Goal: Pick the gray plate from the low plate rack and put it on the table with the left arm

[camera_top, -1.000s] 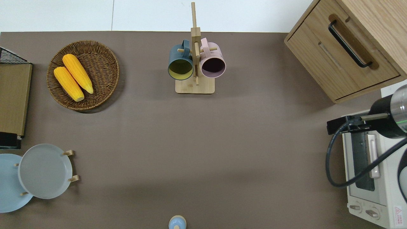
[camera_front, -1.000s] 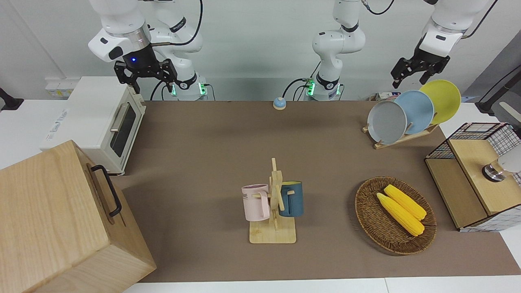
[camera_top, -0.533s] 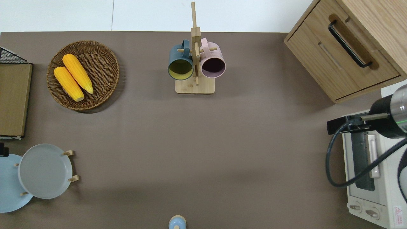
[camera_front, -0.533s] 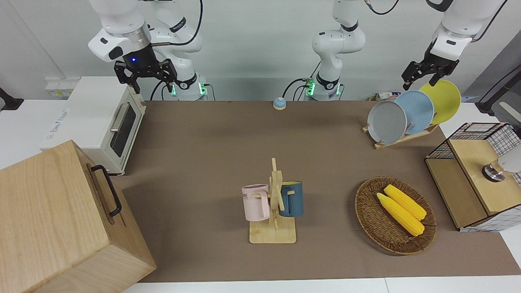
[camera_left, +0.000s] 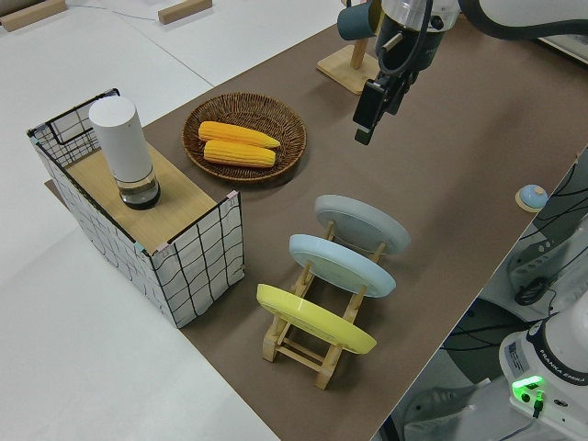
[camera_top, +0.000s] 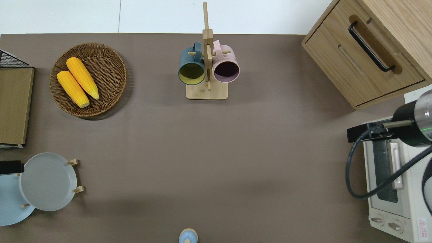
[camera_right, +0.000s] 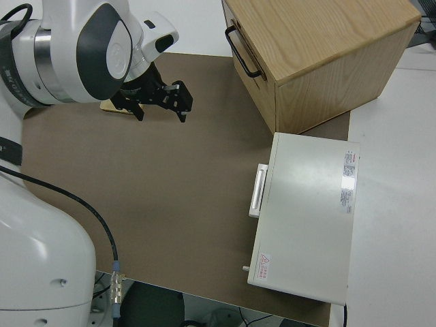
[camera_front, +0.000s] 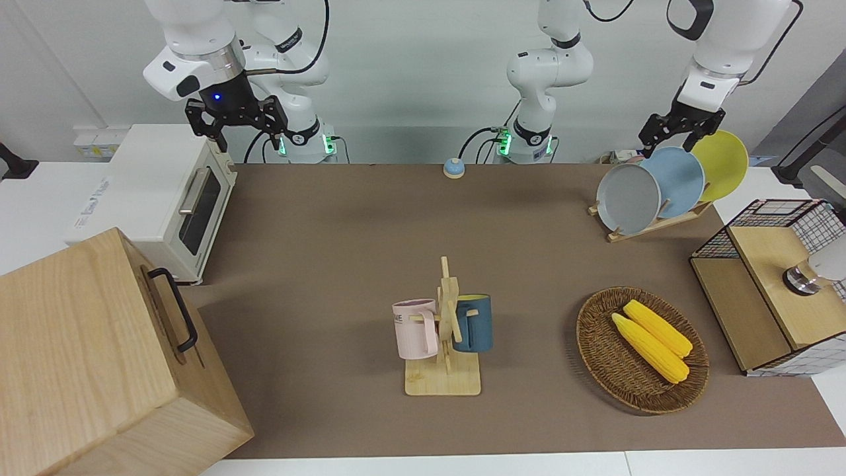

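Observation:
The gray plate (camera_front: 628, 198) leans upright in the low plate rack (camera_front: 654, 225) at the left arm's end of the table (camera_front: 344, 264). It is the plate in the rack's end slot toward the table's middle, as the overhead view (camera_top: 47, 182) and the left side view (camera_left: 363, 225) show. My left gripper (camera_front: 666, 140) is open and empty in the air. In the overhead view it (camera_top: 10, 167) shows at the picture's edge, over the sky-blue plate, just beside the gray plate's rim. The right arm is parked, its gripper (camera_front: 238, 129) open.
The sky-blue plate (camera_front: 677, 182) and the yellow plate (camera_front: 720, 162) stand in the same rack. A wicker basket (camera_front: 595, 357) of corn, a wire shelf (camera_front: 773, 284), a mug stand (camera_front: 446, 330), a toaster oven (camera_front: 165, 198) and a wooden cabinet (camera_front: 99, 357) are on the table.
My left gripper has moved nearer to the robots and come down to above the sky-blue plate. The plates have not moved.

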{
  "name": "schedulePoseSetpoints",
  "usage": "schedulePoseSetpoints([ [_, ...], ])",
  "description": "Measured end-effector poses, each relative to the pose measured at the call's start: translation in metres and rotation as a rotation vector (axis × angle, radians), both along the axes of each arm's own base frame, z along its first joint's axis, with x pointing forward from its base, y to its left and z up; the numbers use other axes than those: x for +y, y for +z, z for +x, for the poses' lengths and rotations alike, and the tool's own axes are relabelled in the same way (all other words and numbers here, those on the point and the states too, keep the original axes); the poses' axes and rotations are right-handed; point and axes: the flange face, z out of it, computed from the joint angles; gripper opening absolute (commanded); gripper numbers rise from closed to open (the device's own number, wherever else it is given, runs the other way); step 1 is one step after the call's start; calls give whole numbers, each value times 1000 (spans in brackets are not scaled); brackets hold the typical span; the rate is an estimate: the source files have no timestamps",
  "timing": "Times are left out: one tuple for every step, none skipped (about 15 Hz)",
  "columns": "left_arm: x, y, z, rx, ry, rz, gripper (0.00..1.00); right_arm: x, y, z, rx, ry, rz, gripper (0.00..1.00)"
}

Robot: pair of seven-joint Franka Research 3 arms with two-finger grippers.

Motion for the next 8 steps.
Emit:
schedulePoseSetpoints([
  [0, -7, -1, -2, -3, 6, 1000, 0, 0, 0, 0, 0, 0, 987],
  [0, -14, -2, -3, -7, 16, 1000, 0, 0, 0, 0, 0, 0, 990],
  [1, -22, -3, -4, -13, 28, 1000, 0, 0, 0, 0, 0, 0, 987],
  [1, -28, -4, -7, -16, 34, 1000, 0, 0, 0, 0, 0, 0, 990],
  [3, -33, -5, -6, -14, 35, 1000, 0, 0, 0, 0, 0, 0, 990],
  [8, -40, -8, -5, -4, 34, 1000, 0, 0, 0, 0, 0, 0, 987],
  [12, -44, -11, -6, 3, 34, 1000, 0, 0, 0, 0, 0, 0, 990],
  [14, -46, -11, -7, 6, 34, 1000, 0, 0, 0, 0, 0, 0, 990],
])
